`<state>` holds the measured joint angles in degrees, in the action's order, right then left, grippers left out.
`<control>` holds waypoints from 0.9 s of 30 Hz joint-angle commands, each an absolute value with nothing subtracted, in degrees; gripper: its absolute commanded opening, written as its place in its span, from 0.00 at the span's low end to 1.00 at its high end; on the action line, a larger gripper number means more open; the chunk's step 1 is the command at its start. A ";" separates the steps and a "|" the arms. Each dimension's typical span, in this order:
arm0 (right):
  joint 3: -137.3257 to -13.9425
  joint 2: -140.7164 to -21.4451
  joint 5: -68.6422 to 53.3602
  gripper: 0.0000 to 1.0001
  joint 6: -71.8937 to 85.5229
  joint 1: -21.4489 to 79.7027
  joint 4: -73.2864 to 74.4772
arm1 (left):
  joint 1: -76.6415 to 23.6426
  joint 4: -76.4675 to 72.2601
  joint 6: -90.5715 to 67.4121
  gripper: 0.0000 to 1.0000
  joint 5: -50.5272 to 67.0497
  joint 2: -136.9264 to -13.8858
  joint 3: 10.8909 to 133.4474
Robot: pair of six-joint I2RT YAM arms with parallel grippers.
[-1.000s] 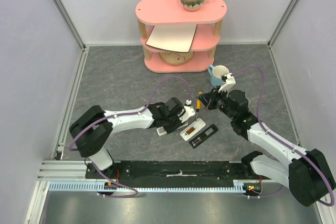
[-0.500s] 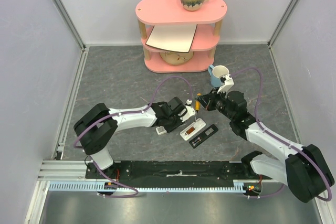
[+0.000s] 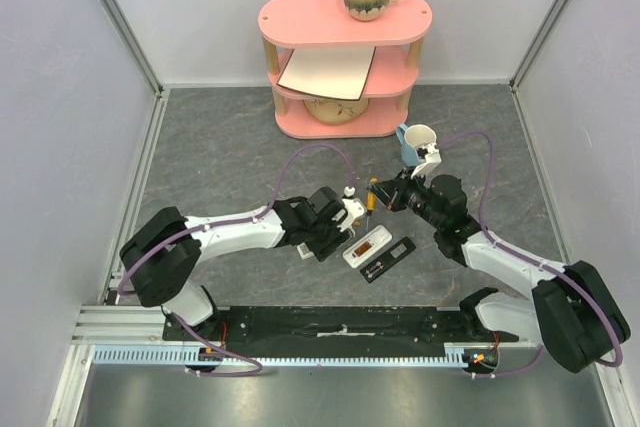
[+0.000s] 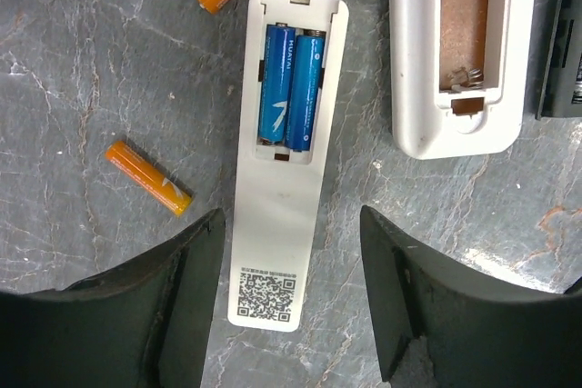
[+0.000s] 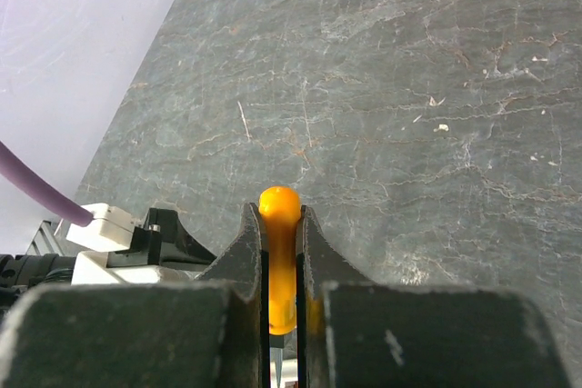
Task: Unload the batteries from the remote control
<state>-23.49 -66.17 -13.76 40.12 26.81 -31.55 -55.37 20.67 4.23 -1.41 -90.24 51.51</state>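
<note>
Batteries [image 4: 148, 178] on grey marbled tbl [image 4: 82, 70], pale walls [image 3: 60, 147]

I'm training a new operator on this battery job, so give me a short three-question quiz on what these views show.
1. Multiple choice: how many blue batteries lie in the remote with the square code label? A one, B two, C three.
2. True or false: the right end effector is shut on a screwdriver.
3. Fill in: the loose batteries on the table are ____ in colour.
Key: 1 B; 2 true; 3 orange.
</note>
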 commanded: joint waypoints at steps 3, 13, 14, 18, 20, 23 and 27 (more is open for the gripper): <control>-23.73 -68.38 -14.15 0.00 40.78 27.07 -37.79 | -55.28 24.07 -2.54 0.67 -3.07 -92.45 52.73; -24.26 -73.12 -9.85 0.00 41.31 29.62 -44.38 | -55.11 22.86 -0.18 0.28 -0.35 -94.22 55.10; -24.08 -72.95 -9.41 0.00 41.22 29.62 -44.47 | -55.11 22.33 -0.18 0.23 1.39 -94.22 55.37; -23.47 -71.55 -6.60 0.00 39.91 29.62 -42.81 | -55.28 18.20 3.86 0.19 5.09 -94.48 55.63; -22.77 -70.41 -4.32 0.00 39.38 29.62 -41.93 | -55.28 17.23 4.74 0.18 7.28 -95.01 56.16; -22.06 -69.26 -2.21 0.00 38.68 29.53 -40.96 | -55.46 17.66 7.11 0.18 8.09 -96.41 57.74; -21.89 -69.70 -0.97 0.00 39.02 29.44 -40.52 | -55.37 20.47 8.43 0.17 7.39 -100.89 62.48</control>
<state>-22.39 -70.43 -4.38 40.10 29.52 -39.62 -55.16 20.93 4.14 5.52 -97.14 56.75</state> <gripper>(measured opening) 0.078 0.426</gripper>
